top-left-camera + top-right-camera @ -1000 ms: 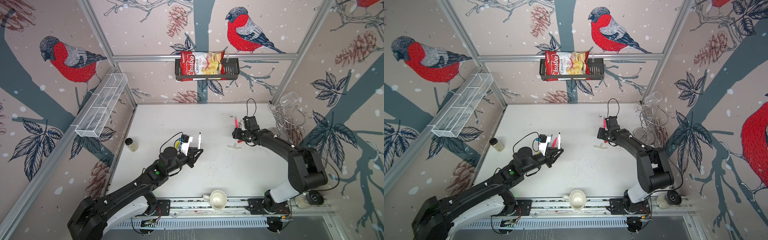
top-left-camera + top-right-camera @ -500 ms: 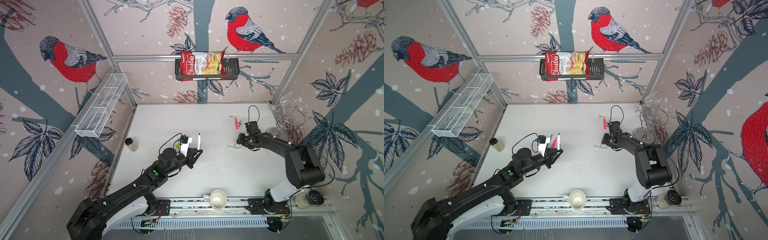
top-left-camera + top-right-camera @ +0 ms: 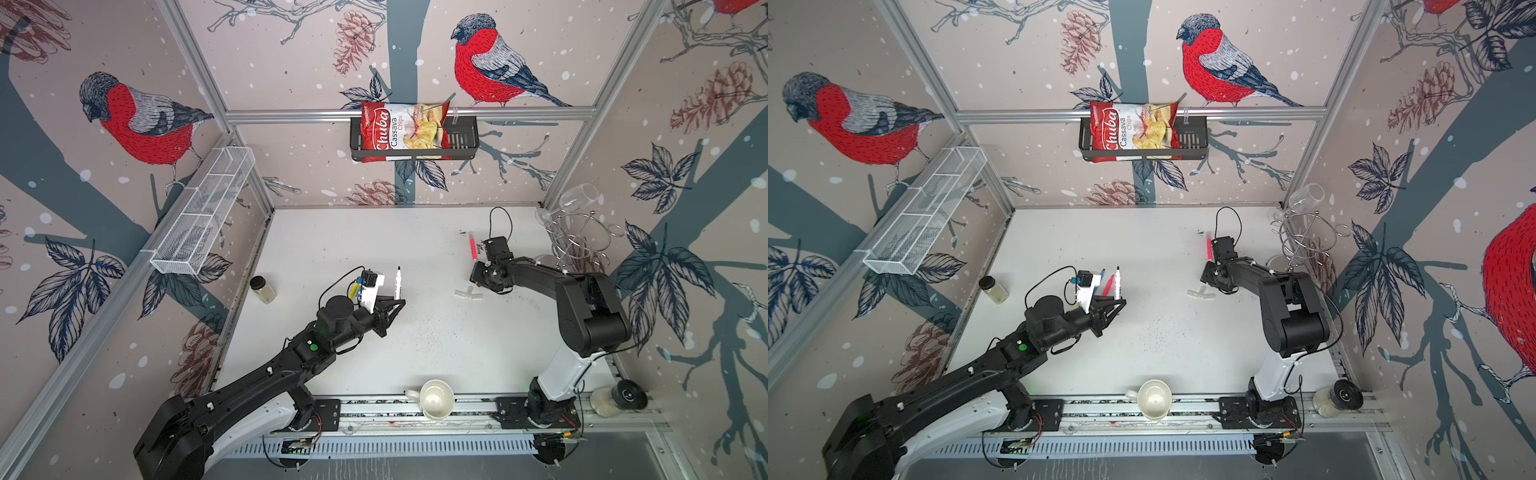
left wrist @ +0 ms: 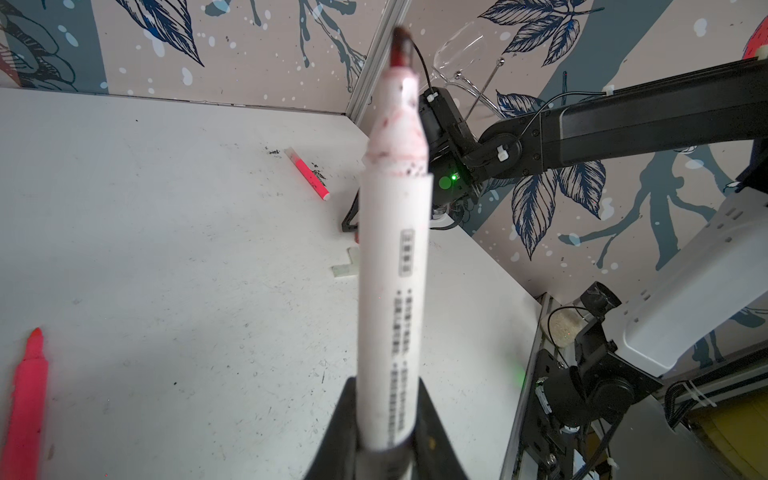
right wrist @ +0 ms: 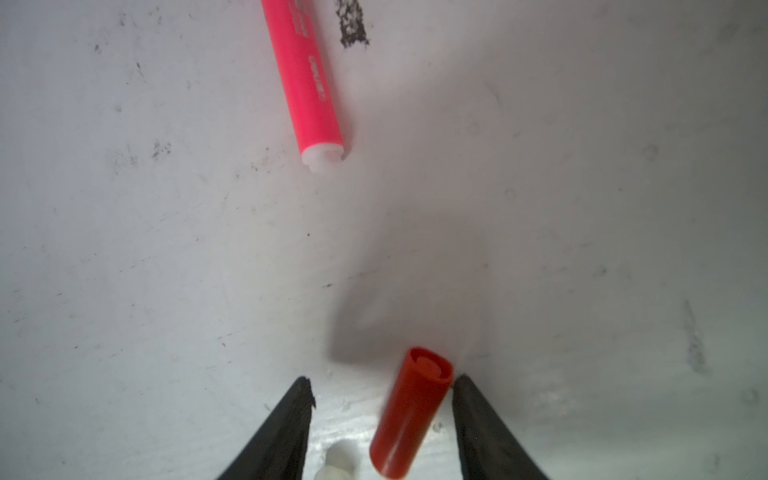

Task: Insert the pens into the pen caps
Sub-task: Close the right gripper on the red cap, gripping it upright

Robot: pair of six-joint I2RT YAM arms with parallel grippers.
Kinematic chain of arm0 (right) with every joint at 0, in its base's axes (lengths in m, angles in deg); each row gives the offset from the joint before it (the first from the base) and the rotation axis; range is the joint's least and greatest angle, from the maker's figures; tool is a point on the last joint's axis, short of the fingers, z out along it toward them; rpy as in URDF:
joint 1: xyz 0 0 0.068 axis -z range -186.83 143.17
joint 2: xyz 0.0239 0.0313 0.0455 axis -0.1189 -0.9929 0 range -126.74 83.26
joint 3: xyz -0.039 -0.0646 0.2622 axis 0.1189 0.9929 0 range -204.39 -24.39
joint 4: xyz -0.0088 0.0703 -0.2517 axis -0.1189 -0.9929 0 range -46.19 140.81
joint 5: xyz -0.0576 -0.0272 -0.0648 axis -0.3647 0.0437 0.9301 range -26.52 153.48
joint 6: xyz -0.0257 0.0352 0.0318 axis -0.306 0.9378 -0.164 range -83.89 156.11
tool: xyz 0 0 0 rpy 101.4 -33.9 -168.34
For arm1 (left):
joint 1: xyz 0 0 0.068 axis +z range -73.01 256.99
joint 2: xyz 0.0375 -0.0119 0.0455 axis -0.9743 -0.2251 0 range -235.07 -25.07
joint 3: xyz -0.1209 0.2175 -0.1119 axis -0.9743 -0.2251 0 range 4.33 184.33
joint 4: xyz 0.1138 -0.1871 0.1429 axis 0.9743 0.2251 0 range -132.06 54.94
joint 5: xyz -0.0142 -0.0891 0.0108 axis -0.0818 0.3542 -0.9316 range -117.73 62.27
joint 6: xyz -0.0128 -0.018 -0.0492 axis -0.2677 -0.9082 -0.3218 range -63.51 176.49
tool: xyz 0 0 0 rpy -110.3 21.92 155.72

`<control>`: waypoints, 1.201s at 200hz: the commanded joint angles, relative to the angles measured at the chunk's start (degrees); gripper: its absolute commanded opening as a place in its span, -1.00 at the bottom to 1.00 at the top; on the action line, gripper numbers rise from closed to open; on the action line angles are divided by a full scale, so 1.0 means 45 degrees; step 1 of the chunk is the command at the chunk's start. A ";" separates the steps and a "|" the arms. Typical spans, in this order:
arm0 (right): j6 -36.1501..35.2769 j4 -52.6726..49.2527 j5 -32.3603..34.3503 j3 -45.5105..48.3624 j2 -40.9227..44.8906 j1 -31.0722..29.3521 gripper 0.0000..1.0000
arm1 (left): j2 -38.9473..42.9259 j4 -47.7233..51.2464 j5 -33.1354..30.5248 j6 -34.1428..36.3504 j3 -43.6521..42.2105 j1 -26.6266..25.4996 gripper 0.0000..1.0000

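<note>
My left gripper (image 3: 392, 306) (image 4: 384, 415) is shut on a white-bodied pen (image 3: 397, 282) (image 4: 392, 249) and holds it upright, dark red tip up, over the left middle of the table. My right gripper (image 5: 382, 386) (image 3: 478, 277) is low over the table with its jaws apart. A red pen cap (image 5: 409, 411) lies between them, against one finger, with a gap to the other. A whitish cap (image 5: 336, 461) lies beside it. Two whitish caps (image 3: 467, 293) (image 3: 1200, 294) show in both top views. A pink pen (image 3: 472, 246) (image 5: 307, 83) lies just beyond the right gripper.
Another pink-red pen (image 3: 1108, 284) (image 4: 27, 395) and a blue pen (image 3: 1101, 274) lie by the left wrist. A small jar (image 3: 262, 289) stands at the left edge, a white mug (image 3: 434, 399) at the front rail, a wire glass rack (image 3: 577, 237) at the back right.
My right gripper has moved from beside the pink pen toward the front, down over the caps, and its jaws have narrowed around the red cap. The left arm and its pen have barely moved.
</note>
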 commanded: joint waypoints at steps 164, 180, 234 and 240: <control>-0.0573 -0.1074 0.1555 -0.0080 -0.0010 -0.0731 -0.13 | 0.0269 -0.0275 -0.0234 0.0085 -0.0024 -0.0007 -1.00; -0.0665 -0.1054 0.1474 -0.0028 -0.0065 -0.0776 -0.17 | 0.0227 -0.0266 -0.0228 0.0092 0.0045 0.0001 -1.00; -0.0966 -0.0979 0.0998 -0.0093 -0.0015 -0.1077 -0.25 | -0.0003 -0.0298 -0.0192 0.0148 0.0240 0.0015 -1.00; -0.0959 -0.1001 0.1052 -0.0104 0.0002 -0.1065 -0.25 | -0.0040 -0.0286 -0.0192 0.0153 0.0270 -0.0003 -1.00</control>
